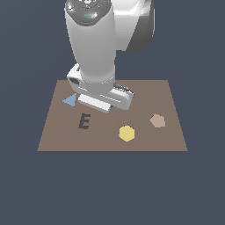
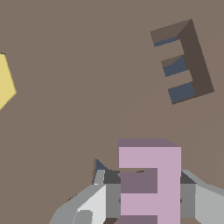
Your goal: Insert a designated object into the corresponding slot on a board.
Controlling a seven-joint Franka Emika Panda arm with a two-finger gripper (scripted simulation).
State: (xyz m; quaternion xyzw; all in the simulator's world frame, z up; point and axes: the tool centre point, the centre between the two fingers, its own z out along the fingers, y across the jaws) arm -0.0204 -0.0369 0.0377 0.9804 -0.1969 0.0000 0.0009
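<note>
Flat slate-blue background fills the exterior view on every side of the large matte brown rectangular board [image 1: 145, 94], which lies level and carries a few small coloured shapes and a dark cut-out. On it, toward the exterior view's left, sits the dark grey E-shaped slot [image 1: 84, 121]; a flat yellow hexagon [image 1: 126, 133] lies to the slot's right in that view, and a flat tan-pink pentagon [image 1: 157, 120] lies further right, well apart from both. A small blue triangle [image 1: 70, 100] shows just beside the arm's wrist, partly hidden by it. The white Panda arm comes down from the top of the exterior view and its wrist hangs low over the board, above and a little to the right of the slot in that view; the claw itself is hidden there behind the wrist housing. The wrist view shows the claw [image 2: 149, 194] closed on the small pale lilac-pink flat E-shaped block [image 2: 168, 183], one grey finger [image 2: 113, 194] pressed against each side of it. The slot [image 2: 194, 61] lies apart from the held block in this view, empty, its floor showing blue-grey within the arms of the E. The yellow hexagon [image 2: 5, 83] is cut by the frame edge, well apart from the block. Whether the block touches the board cannot be told
</note>
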